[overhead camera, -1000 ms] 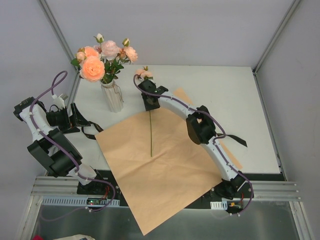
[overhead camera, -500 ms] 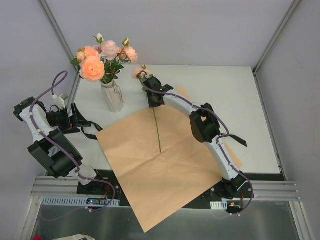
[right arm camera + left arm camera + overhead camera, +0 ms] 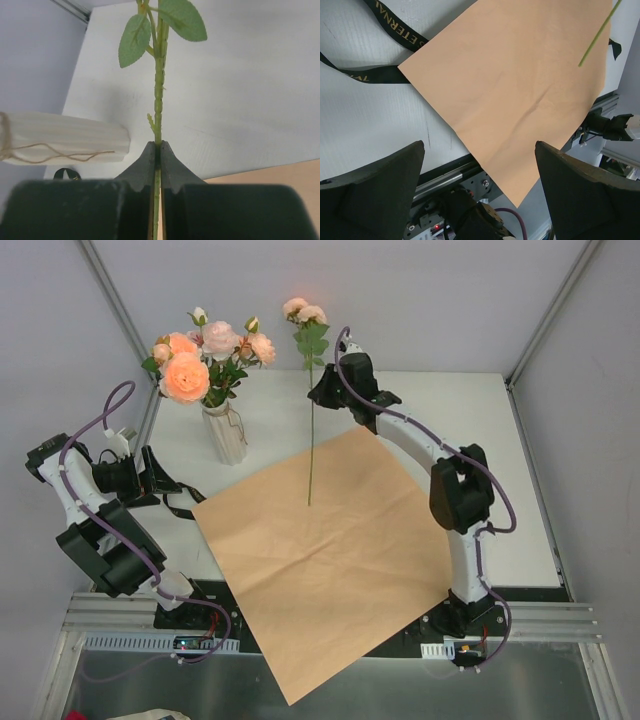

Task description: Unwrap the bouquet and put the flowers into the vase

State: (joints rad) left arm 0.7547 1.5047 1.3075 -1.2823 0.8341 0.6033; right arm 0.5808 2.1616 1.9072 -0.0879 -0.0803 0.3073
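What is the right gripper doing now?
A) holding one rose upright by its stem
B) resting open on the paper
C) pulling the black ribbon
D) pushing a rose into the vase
A: the right gripper is shut on the stem of the rose, which stands upright over the paper, apart from the vase.

Hoisted the single rose (image 3: 311, 410) off the tan paper (image 3: 330, 570) within the last second, using the right gripper (image 3: 317, 392). Closed tight on the stem along the way. Moved from the paper's top corner, mid-frame, up toward upper centre. Turned the rose from lying flat to hanging upright, blooms now at top centre, stem tip dangling over the paper's upper half. Swung the elbow out toward frame right.
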